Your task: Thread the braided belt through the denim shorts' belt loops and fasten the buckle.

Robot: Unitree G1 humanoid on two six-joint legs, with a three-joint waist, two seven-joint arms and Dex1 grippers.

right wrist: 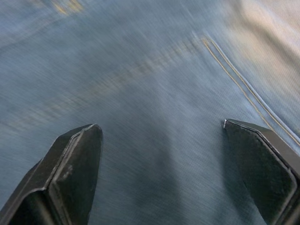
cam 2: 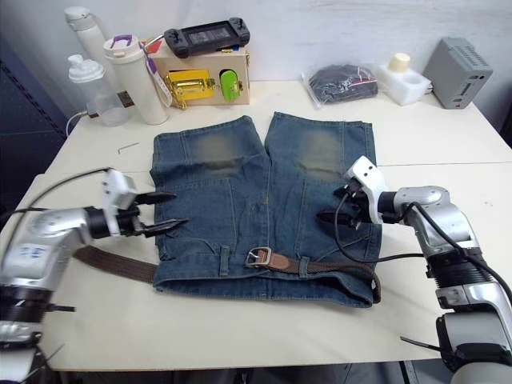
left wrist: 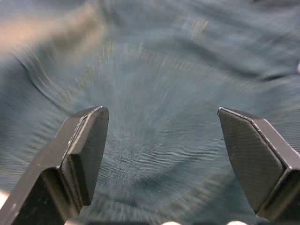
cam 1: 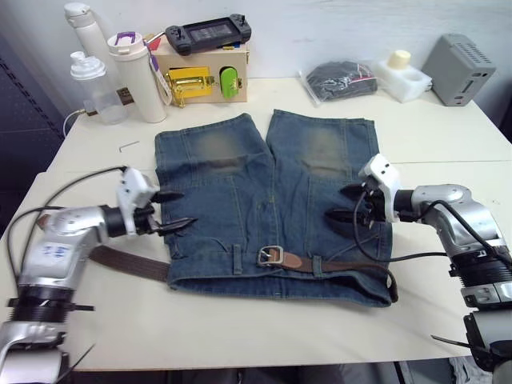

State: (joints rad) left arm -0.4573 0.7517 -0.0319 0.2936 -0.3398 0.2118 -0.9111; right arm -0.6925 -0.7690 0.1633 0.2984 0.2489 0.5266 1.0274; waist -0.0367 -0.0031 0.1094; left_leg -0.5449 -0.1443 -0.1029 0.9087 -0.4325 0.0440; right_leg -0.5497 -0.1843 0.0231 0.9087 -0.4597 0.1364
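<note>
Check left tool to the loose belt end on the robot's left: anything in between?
Nothing visible. The left tool is open over the denim shorts' left edge; the braided belt's loose end lies on bare table just nearer the robot, under the forearm, uncovered.

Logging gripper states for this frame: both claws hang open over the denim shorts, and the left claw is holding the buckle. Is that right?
Not quite. The left claw holds nothing: the left eye view shows the buckle lying free on the denim shorts, apart from it. Both it and the right claw hang open.
</note>
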